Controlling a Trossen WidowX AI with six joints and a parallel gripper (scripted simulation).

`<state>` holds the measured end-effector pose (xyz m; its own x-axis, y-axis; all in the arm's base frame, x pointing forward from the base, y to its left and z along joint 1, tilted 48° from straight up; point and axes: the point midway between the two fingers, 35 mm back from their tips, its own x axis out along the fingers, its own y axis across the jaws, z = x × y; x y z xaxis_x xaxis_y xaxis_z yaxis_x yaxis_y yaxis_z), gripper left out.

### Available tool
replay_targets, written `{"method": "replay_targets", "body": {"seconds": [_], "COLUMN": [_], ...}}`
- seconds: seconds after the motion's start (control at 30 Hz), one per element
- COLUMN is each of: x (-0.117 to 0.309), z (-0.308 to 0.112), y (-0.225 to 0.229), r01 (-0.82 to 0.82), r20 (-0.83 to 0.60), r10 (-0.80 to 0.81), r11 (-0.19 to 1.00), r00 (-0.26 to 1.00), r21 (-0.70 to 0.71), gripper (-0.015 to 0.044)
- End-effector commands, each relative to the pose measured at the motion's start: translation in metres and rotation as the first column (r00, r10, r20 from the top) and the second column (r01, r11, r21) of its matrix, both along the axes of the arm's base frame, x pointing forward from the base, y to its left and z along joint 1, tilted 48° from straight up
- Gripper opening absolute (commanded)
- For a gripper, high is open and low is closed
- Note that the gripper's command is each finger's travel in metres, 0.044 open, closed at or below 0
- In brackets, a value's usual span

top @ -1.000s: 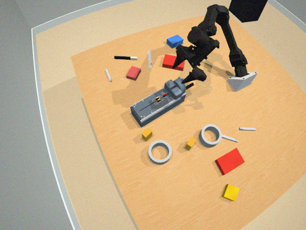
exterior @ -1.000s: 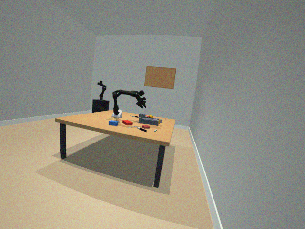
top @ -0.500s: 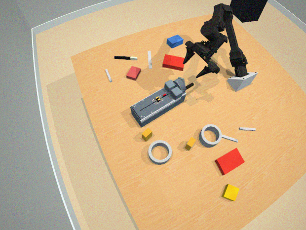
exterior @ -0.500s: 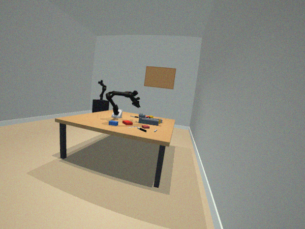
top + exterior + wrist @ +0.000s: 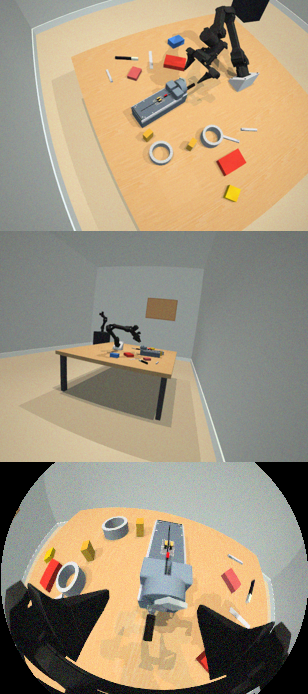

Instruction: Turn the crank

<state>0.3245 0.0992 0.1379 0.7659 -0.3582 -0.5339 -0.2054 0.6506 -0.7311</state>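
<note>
The grey-blue machine [image 5: 149, 103] [image 5: 150, 354] [image 5: 160, 537] lies on the table, with a slot along its top. Its red pointer [image 5: 165, 95] [image 5: 168, 555] stands in the slot on the crank-housing side of the two brass zero marks [image 5: 158, 99] [image 5: 169, 544], not level with them. The black crank handle [image 5: 191, 86] [image 5: 149, 628] sticks out from the housing end. My gripper [image 5: 192, 76] [image 5: 154, 602] is open and empty, above the table near the handle. In the wrist view the handle shows in the gap between the fingers, nearer the left one; the fingers do not grip it.
A red block [image 5: 174, 62] and a blue block [image 5: 176, 41] lie near the arm. A pink block [image 5: 134, 73] and a black-and-white stick [image 5: 126, 58] lie beyond. Two grey rings [image 5: 161, 162] [image 5: 212, 145], a large red block [image 5: 231, 161] and yellow blocks lie on the machine's other side.
</note>
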Motion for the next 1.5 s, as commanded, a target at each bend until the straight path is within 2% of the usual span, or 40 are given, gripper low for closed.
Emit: {"method": "replay_targets", "body": {"seconds": [0.0, 0.37, 1.47], "x": [0.002, 0.003, 0.009], "z": [-0.013, -0.039, -0.072], "y": [-0.014, -0.047, -0.082], "r01": [-0.004, -0.007, -0.006], "r20": [-0.004, 0.005, 0.004], "r10": [0.004, 0.007, 0.006], "r11": [1.0, 1.0, 1.0], "r00": [1.0, 1.0, 1.0], "r21": [-0.001, -0.007, -0.008], "gripper": [0.044, 0.044, 0.044]}}
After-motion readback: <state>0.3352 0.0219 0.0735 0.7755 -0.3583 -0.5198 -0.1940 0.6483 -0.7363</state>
